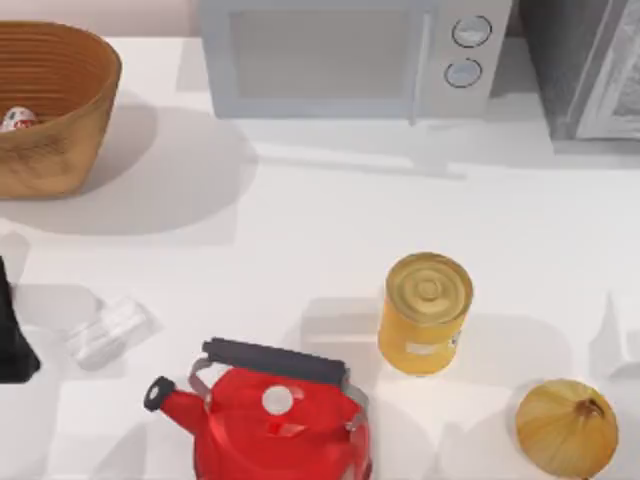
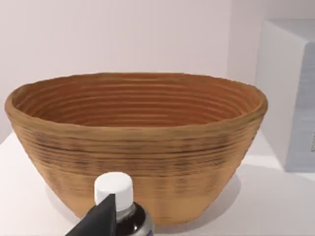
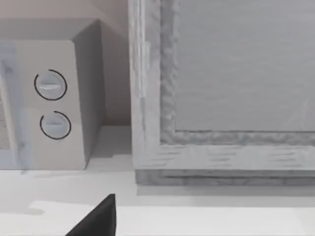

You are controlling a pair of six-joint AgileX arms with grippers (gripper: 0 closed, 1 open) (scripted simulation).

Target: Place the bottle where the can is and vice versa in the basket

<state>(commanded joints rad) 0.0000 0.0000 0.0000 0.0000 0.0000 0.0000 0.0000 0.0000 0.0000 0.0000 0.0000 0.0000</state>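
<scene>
The brown wicker basket [image 1: 60, 110] stands at the table's far left corner and looms close in the left wrist view [image 2: 138, 142]. The tiny white, red-labelled can [image 1: 15, 119] lies inside it, against the left edge of the top view. The yellow can [image 1: 425, 313] stands upright on the table right of centre, outside the basket. My left arm [image 1: 12, 335] is at the left edge, in front of the basket, and a dark part of my left gripper [image 2: 98, 219] points at the basket. A dark part of my right gripper [image 3: 98, 216] faces the back wall.
A red kettle [image 1: 270, 418] sits at the front centre and an onion [image 1: 566, 428] at the front right. A clear block [image 1: 105, 330] lies near my left arm. A microwave [image 1: 340, 55] and a grey cabinet [image 1: 590, 65] line the back. A white-capped dark thing [image 2: 115, 189] stands by the left gripper.
</scene>
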